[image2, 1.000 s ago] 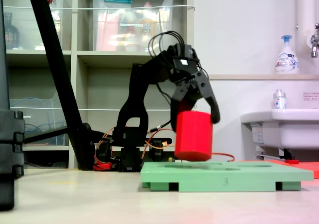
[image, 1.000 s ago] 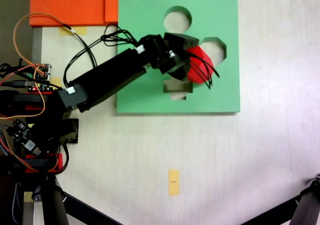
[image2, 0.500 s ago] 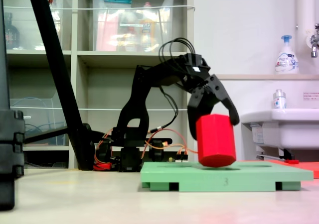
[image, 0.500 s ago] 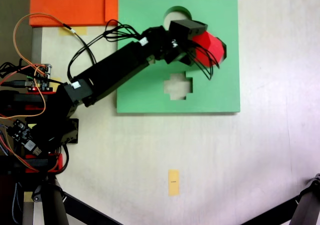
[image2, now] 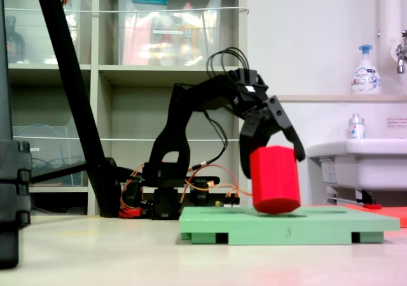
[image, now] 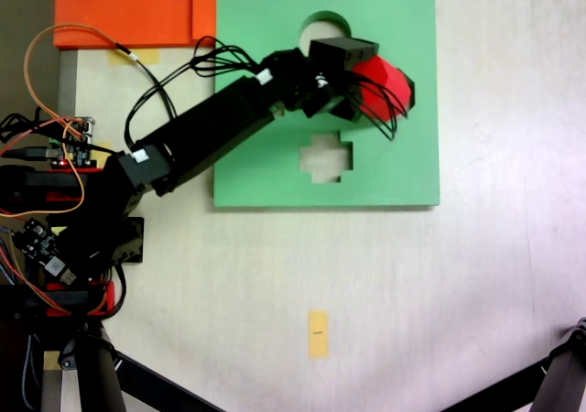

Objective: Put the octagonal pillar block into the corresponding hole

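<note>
Green board (image2: 289, 225): flat on the bench (image: 439, 293), nearest the side camera.
Red octagonal pillar block (image2: 275, 179): slightly tilted, bottom edge at the board's top, over the corresponding hole (image: 406, 90).
Fingers (image2: 270, 154): clamped on the block's upper sides.
Cross cutout (image: 326, 159): beside them, uncovered.
Shelves (image2: 127, 76): behind the arm.

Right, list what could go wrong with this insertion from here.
1. The octagonal pillar block hangs tilted in the gripper, so its lower edge may catch the hole's rim on the green board.
2. Its eight sides may sit rotated against the cutout.
3. Pressing down could shift the board.
</note>
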Available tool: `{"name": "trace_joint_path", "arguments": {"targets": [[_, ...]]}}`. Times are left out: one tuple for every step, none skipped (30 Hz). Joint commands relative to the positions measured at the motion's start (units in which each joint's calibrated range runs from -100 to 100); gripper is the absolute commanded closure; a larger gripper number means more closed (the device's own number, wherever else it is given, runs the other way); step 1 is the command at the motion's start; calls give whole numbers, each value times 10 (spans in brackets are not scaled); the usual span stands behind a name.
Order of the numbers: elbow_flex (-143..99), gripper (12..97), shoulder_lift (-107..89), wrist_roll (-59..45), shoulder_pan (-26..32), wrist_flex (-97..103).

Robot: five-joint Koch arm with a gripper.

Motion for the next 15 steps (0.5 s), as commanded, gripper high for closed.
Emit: {"name": "trace_joint_path", "arguments": {"targets": [[41,793,-29,-38,-8,6],[41,793,-29,-42,-9,2],[41,793,-29,-43,-9,0],[41,793,-31,-45,-10,-4],[41,793,-33,-48,-10,-4],[41,793,-33,-50,-10,-4],[41,793,-31,-49,-10,-3],[42,793,-27,-49,-10,-2],[43,793,-22,-49,-9,-1],[43,793,-15,-49,-8,1],[44,793,-10,-49,-7,5],[44,793,-1,-48,-4,16],[45,793,5,-47,-3,20],[50,795,10,-46,-2,25],[58,795,22,-45,0,29]]}}
